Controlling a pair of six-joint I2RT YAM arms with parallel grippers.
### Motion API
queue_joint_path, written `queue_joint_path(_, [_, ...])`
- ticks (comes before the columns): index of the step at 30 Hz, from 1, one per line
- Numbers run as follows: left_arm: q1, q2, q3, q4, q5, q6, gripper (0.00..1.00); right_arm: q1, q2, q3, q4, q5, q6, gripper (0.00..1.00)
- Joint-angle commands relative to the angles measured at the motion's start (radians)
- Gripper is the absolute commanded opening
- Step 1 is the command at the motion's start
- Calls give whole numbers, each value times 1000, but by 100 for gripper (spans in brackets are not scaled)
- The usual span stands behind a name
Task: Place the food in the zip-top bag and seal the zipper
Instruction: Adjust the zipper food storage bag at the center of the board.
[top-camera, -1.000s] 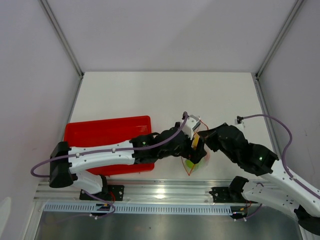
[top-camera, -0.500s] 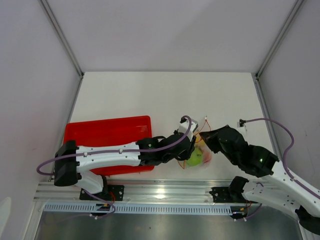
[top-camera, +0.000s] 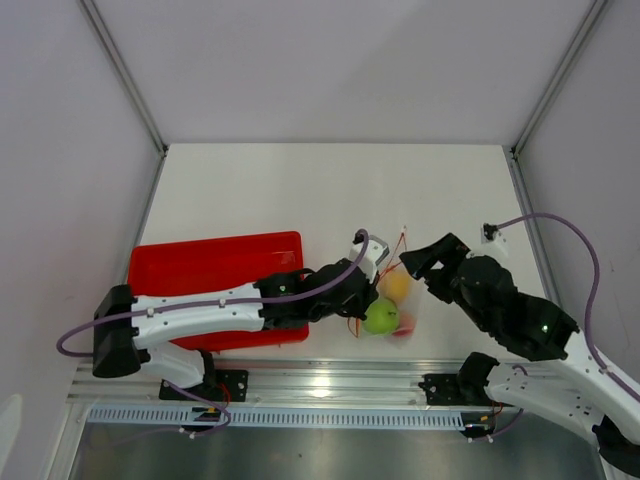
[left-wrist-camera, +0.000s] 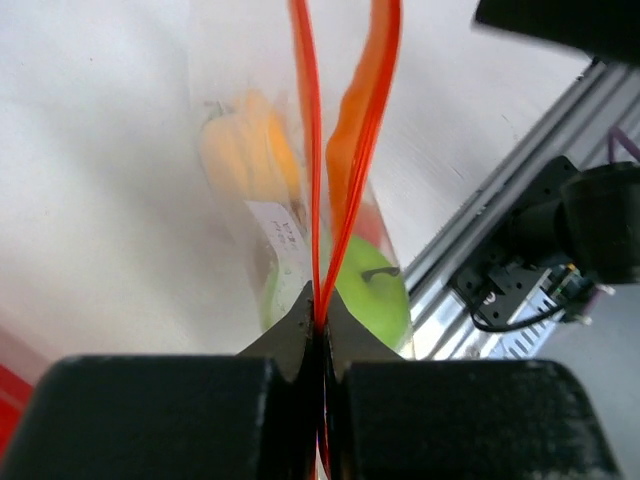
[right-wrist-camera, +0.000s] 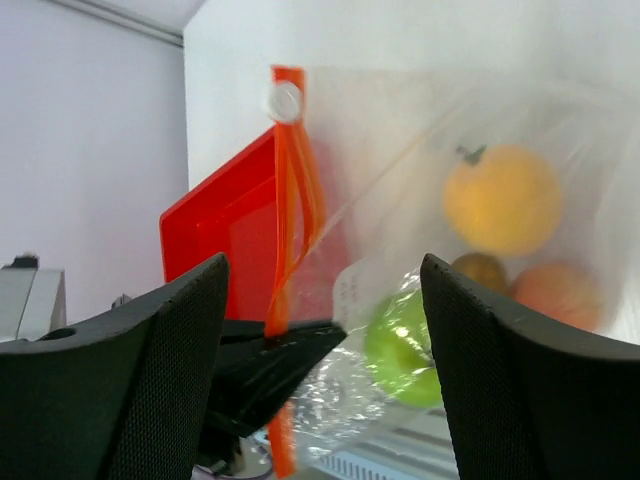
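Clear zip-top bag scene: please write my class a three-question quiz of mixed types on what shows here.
1. True or false: the green toy apple lies inside the clear plastic zip-top bag.
2. Choose: the left gripper is A) open, B) shut on the thin red-orange zipper strip, C) shut on a fruit.
3. Fill in: the right gripper has its jaws ____.
Key: 1 true; 2 B; 3 open.

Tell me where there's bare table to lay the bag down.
Bare: the far half of the table, between the back wall and the red tray. Crowded: near centre, where the left pincer and right pincer meet at the zip-top bag.
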Motion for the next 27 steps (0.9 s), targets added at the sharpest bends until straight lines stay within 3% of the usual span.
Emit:
queue_joint_path(1, [39,-116,-24,17,101,51,1,-32,-48,77,28,-28,-290,79])
queue_joint_path(4, [70,-186,-47,23,169,90,1,-55,-66,99,46,-96,-465,78])
queue_joint_path(7, [99,-264,-76,27,235,130,1,-81,-45,125,63,-220,-584,85])
queue_joint_path(11, [152,-352,-117,25,391,167,1,-119,46,175,63,-528,-703,79])
queue_joint_path(18, [290,-467,-180,11,707,178,1,-179,83,139,190,-905,-815,69])
queue_joint_path(27, [314,-577,-237,-30,913,178,1,-186,32,102,249,-932,-946,68])
